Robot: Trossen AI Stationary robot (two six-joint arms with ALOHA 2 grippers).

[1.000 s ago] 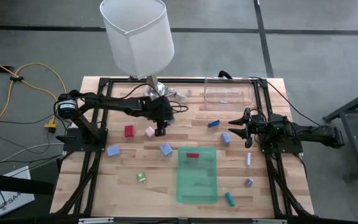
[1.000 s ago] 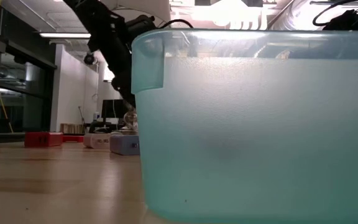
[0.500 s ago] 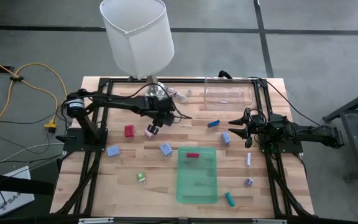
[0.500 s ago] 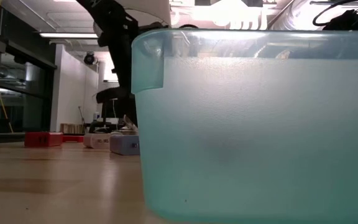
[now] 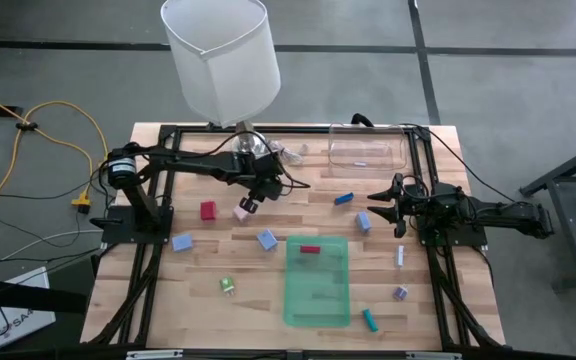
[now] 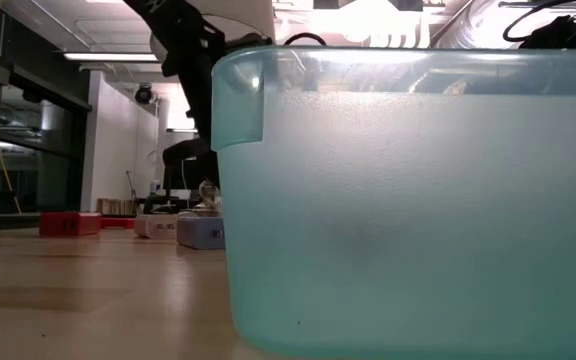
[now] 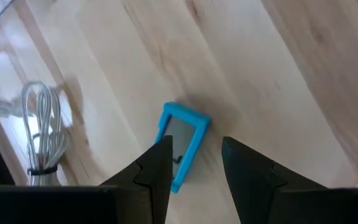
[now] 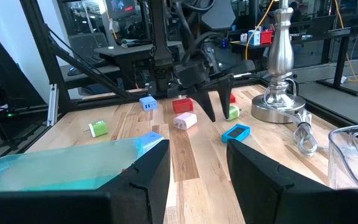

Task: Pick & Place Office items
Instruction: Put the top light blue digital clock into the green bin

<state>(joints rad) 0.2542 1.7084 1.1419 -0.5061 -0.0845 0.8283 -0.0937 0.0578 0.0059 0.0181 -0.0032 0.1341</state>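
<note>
Evidently the left arm is lining up a pick, so the advice starts with the high view; there the left gripper [image 5: 252, 204] hangs above the boards at about eleven o'clock from the green tray [image 5: 318, 300], with a pink block [image 5: 240, 212] just beside it at seven o'clock and a blue clip [image 5: 344, 198] well apart at three o'clock; the right gripper [image 5: 380, 200] waits near the table's three o'clock edge; a red piece [image 5: 310, 249] already lies in the tray, while the other office items are scattered around it. In the low view the tray's wall [image 6: 408, 200] fills most of the picture; a red block [image 6: 68, 223] and a lavender block [image 6: 200, 232] sit on the wood beyond it, and the left arm [image 6: 183, 60] comes down from above, though its fingertips are hard to make out. In the left wrist view the fingers [image 7: 160, 162] stand apart with nothing between them, and a different, light-blue framed item lies flat on the table ahead, slanted to their line; I judge this the target, so the wrist should turn to take the item across its narrow width; descend only once centred, since a thin frame may skid. In the right wrist view that arm's own fingers [image 8: 154, 168] are likewise apart and empty; keep it parked, clear of the left gripper's path.
</note>
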